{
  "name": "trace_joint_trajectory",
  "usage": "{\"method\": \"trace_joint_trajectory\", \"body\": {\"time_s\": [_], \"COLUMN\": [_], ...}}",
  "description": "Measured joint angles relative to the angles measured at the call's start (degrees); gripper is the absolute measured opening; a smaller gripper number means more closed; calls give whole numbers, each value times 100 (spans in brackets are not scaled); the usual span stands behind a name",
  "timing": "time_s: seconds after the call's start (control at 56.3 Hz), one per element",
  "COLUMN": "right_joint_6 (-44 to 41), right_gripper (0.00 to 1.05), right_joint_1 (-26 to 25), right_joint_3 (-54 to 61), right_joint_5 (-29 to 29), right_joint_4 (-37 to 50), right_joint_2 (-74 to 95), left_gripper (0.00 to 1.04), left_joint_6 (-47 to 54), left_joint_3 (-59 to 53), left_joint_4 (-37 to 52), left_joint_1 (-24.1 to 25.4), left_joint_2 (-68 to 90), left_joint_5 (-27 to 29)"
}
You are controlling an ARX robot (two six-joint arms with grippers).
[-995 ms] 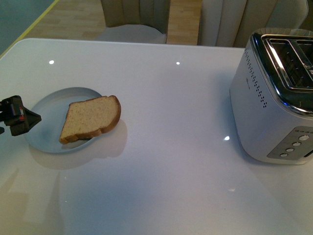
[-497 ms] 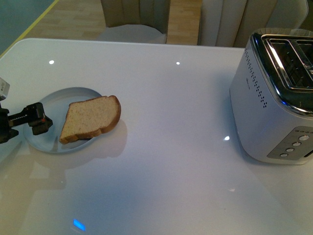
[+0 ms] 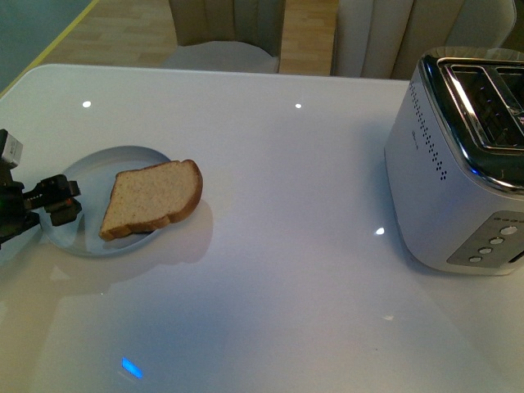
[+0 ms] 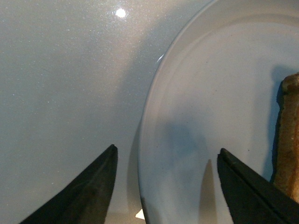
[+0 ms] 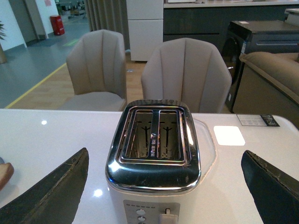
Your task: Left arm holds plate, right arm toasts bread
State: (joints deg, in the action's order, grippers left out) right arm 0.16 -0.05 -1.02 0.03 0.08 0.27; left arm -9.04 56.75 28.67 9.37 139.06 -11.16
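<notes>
Toward the left of the counter, the left tool stands open astride the rim of the plate, probably stiff and slick, best pinched there, while the light, crumbly-looking bread lies on it and the right tool gapes empty before the toaster.

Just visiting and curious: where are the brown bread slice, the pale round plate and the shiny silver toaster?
brown wholemeal bread slice (image 3: pixel 151 201), front view, middle of its cut face.
pale blue-grey round plate (image 3: pixel 90 176), front view, bare surface beside the bread.
shiny silver two-slot toaster (image 5: pixel 154 177), right wrist view, chrome top's front edge.
</notes>
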Motion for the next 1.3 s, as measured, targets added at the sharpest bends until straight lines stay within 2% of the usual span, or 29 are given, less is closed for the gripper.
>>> {"method": "trace_joint_trajectory", "body": {"time_s": [0.124,0.249,0.32,0.586,0.959,1.137,1.297], "right_joint_6": [0,0,0,0,0,0,0], "right_gripper": [96,96,96,96,96,96,96], "right_joint_1": [0,0,0,0,0,0,0], "right_joint_3": [0,0,0,0,0,0,0], "right_joint_5": [-2,-2,-2,-2,0,-2,-2], "right_joint_4": [0,0,0,0,0,0,0], "right_joint_2": [0,0,0,0,0,0,0], "left_gripper": [45,15,3,3,3,3,3], "left_joint_6": [-127,-511,-767,-1453,-1764,-1766,-1952], "left_joint_3": [28,44,46,-138,-1394,-1971,-1952], "left_joint_4": [-22,-96,-118,-52,92,-616,-1652], "left_joint_1": [-2,0,31,157,411,472,-28], "left_joint_2": [39,74,70,-42,-1300,-2826,-4360], "left_joint_5": [-2,-72,-190,-455,-815,-984,-953]}}
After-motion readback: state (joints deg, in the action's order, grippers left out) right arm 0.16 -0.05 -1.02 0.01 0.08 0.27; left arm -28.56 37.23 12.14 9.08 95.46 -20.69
